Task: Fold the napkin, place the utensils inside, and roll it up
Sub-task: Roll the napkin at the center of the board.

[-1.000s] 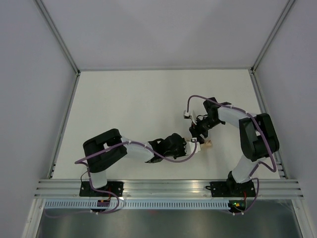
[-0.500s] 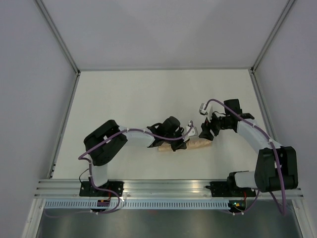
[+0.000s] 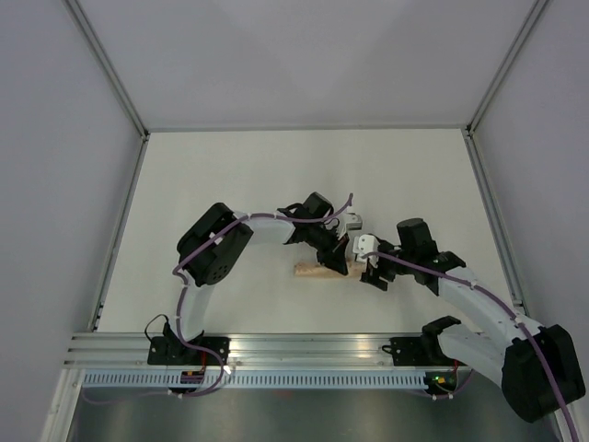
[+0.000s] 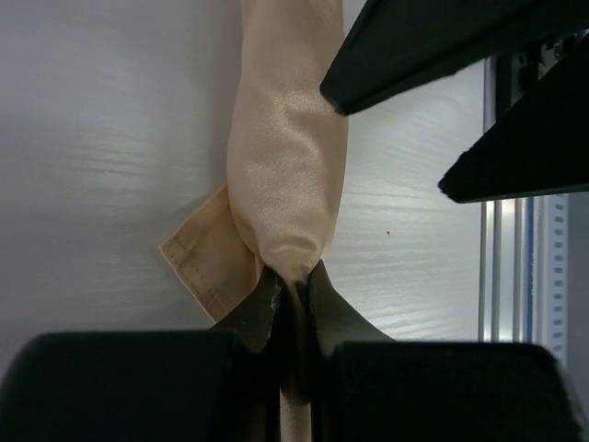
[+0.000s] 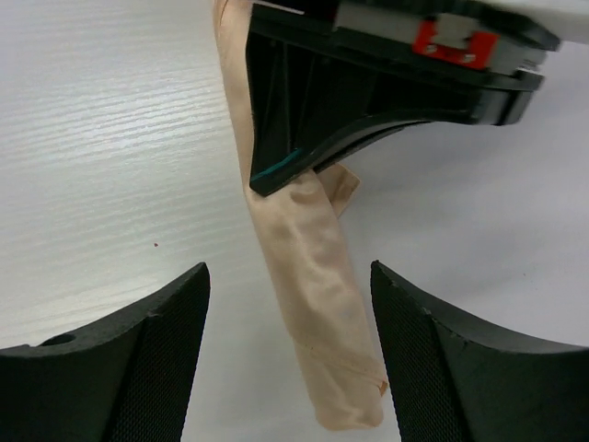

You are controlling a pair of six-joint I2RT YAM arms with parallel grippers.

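The napkin (image 3: 315,270) lies on the table as a tight peach-orange roll, with one hemmed corner (image 4: 198,262) sticking out at its side. My left gripper (image 4: 293,276) is shut on the roll (image 4: 285,157) partway along it; in the top view it (image 3: 337,261) comes down onto the roll's right part. My right gripper (image 5: 288,269) is open and straddles one end of the roll, with both fingers clear of the cloth. From above it (image 3: 373,273) sits just right of the roll. The utensils are hidden.
The roll lies on a white table (image 3: 239,184) enclosed by grey walls. An aluminium rail (image 3: 313,348) with both arm bases runs along the near edge. The two grippers sit very close together over the roll.
My right arm has swung in toward the near edge and now points along the roll with its jaws slightly wider. My left arm has shifted its elbow back while still gripping the napkin.
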